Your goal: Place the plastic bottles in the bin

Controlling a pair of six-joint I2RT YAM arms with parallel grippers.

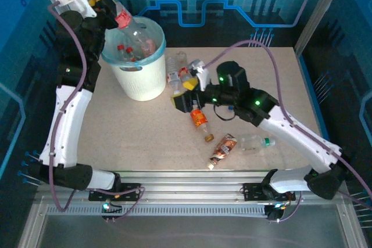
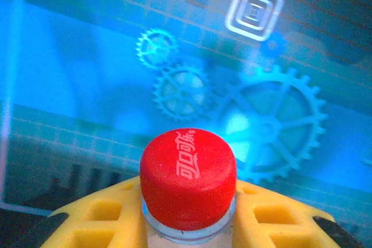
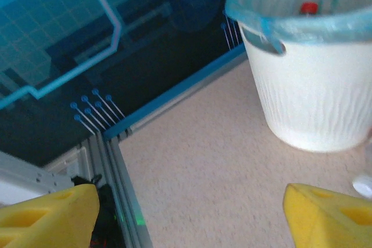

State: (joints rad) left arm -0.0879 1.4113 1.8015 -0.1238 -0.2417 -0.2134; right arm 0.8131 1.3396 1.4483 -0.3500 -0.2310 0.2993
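One red cap (image 2: 188, 178) carries the only legible writing: white Chinese characters in flowing Coca-Cola script, 可口可乐. It tops the held bottle (image 1: 136, 32), a clear one with a red label. The left gripper (image 2: 189, 227) clamps its neck between yellow pads (image 2: 99, 220). The left arm stands tall at the left edge of the table (image 1: 273, 74), elbow high and wrist bent forward. The bottle hangs tilted, base down, over the blue-lined mouth of the bin (image 1: 142, 82). Several red-capped bottles (image 1: 125, 50) lie inside the bin.

The right arm reaches high over the table toward its middle. The right gripper (image 3: 186, 216) hangs well above the surface, its yellow fingertips (image 3: 49, 213) spread wide with nothing between them. Near it lie an orange-labelled bottle (image 1: 199, 119), a brown-labelled bottle (image 1: 222, 149) and a clear bottle (image 1: 256, 142); their print is too small to read. More bottles (image 1: 176, 68) sit between the bin and the right gripper.
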